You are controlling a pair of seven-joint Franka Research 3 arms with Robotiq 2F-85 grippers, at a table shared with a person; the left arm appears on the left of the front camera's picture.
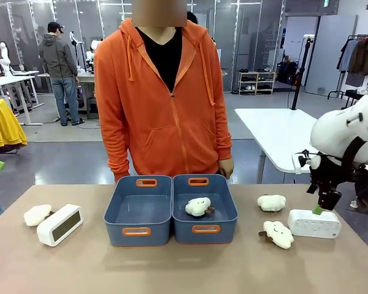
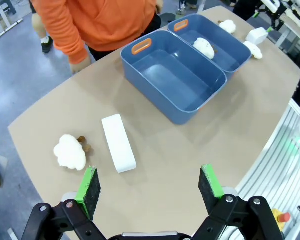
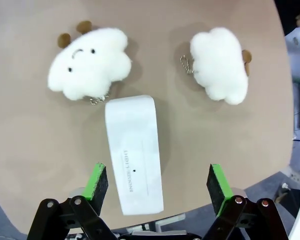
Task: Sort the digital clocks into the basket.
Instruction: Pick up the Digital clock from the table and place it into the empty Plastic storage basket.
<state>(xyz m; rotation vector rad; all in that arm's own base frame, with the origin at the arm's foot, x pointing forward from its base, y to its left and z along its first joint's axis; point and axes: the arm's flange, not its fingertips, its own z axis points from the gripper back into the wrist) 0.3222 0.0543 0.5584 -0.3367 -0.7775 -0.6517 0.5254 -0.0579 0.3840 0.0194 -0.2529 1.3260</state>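
Observation:
Two identical blue baskets stand side by side at the table's middle. The left basket [image 1: 138, 211] [image 2: 176, 80] is empty, and the right one [image 1: 224, 215] [image 2: 229, 44] holds a cloud plush [image 1: 198, 206]. A white digital clock with a dark face [image 1: 59, 225] [image 2: 118, 143] lies at the left. My left gripper [image 2: 150, 186] hovers open high up, on my side of it. The other clock [image 1: 314, 223] [image 3: 134, 150], dotted white, lies at the right. My right gripper [image 1: 321, 208] [image 3: 157, 176] hangs open just over it, and its fingers do not touch it.
A cloud plush [image 1: 37, 214] [image 2: 70, 151] lies beside the left clock. Two more plushes [image 1: 271, 203] [image 1: 277, 233] lie near the right clock. A person in an orange hoodie [image 1: 162, 104] stands behind the baskets at the far edge.

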